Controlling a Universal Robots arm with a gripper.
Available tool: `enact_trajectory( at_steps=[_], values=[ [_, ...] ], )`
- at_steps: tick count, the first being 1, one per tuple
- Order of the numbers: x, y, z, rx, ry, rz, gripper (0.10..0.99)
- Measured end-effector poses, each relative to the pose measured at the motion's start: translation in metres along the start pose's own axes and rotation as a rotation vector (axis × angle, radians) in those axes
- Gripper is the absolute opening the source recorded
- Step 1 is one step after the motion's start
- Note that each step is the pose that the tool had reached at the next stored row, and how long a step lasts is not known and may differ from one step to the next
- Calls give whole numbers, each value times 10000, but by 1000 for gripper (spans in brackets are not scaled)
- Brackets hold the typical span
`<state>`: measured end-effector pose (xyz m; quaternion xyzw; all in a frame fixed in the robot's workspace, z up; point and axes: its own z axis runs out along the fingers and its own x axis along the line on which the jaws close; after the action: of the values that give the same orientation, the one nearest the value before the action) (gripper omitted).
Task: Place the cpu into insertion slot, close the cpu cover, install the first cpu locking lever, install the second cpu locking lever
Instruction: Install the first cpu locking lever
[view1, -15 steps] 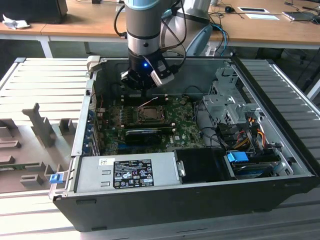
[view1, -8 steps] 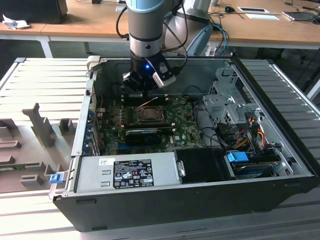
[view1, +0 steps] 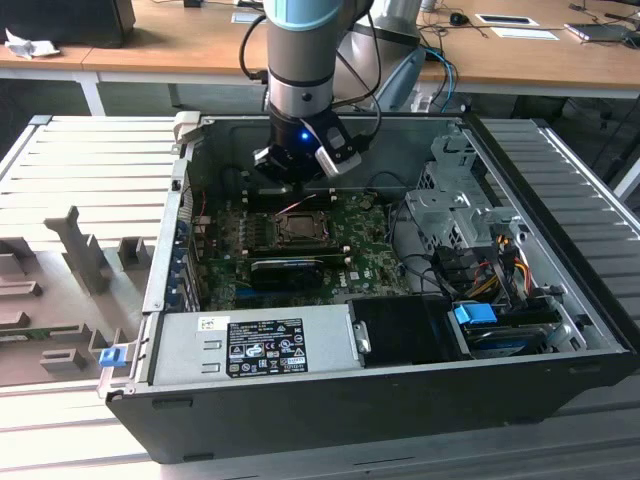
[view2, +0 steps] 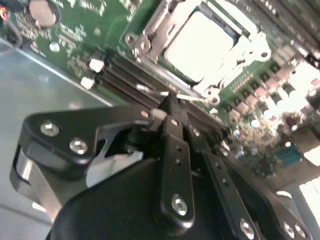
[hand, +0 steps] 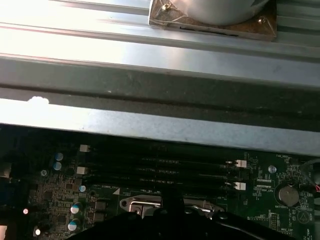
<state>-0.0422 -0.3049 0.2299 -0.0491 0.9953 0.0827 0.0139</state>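
Gripper: the gripper (view2: 167, 107) hangs low inside the open computer case (view1: 560, 300), over the green board (view1: 370, 265) near its far edge; in the second wrist view its fingers (view2: 172, 145) sit pressed together with nothing visibly between them, tips just beside the memory slots (view2: 130, 80).
Cpu: the cpu (view2: 200, 42) already lies flat in the insertion slot (view1: 300, 226), its pale face showing, near the middle of the board.
Cpu cover: the cpu cover (view2: 150, 30) seems to frame the chip, but whether it is fully down I cannot tell.
Locking levers: a thin bright wire (view2: 187, 97), probably a locking lever, lies right at the fingertips along the socket's edge.
Step in hand: likely working a locking lever, judging by where the tips sit.
Doing it well: keep the closed tips on the wire itself, press along its swing rather than straight into the board, and stay off the memory slots and the small capacitors (view2: 280, 95) nearby.
Risk: a slip could scrape the board or let the lever spring back.
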Motion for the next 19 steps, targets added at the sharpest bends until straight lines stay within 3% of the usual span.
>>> enact_trajectory(
  at_steps=[4,7,10,14,19],
  values=[
    [-15,1,26,-1,10,-51,106],
    [-78,22,54,6,7,-48,106],
    [-98,24,72,109,2,47,106],
    [-110,28,96,336,20,76,106],
    [-148,68,114,346,14,120,106]
  ],
)
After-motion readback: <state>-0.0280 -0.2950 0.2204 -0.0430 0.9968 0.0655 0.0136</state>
